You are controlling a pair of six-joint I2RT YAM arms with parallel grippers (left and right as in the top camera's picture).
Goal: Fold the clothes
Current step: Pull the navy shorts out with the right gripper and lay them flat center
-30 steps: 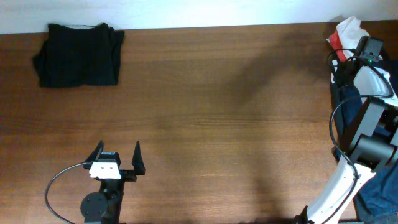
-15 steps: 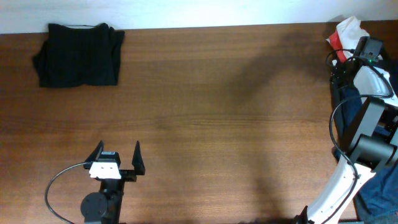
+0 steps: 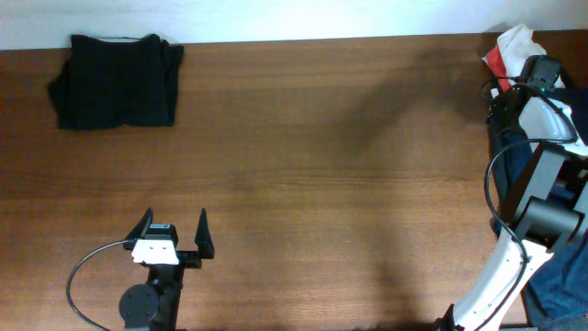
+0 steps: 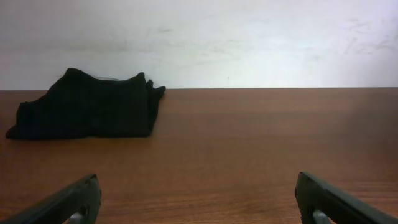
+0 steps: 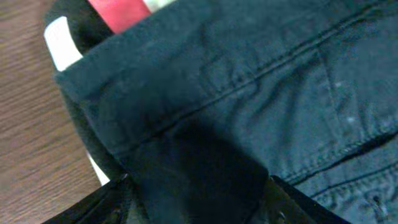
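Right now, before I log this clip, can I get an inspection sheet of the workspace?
Surface: wooden table, bare across the middle.
Job's things: black garment at the far left corner; navy garment and white-and-red shirt heaped at the right edge.
Clutter: nothing seen.
Grippers: left gripper open, holding nothing; right gripper low over the navy garment, grip unclear.
Cables: left arm's cable and right arm's cable each hang in a loop.
Surroundings: white wall behind the table.
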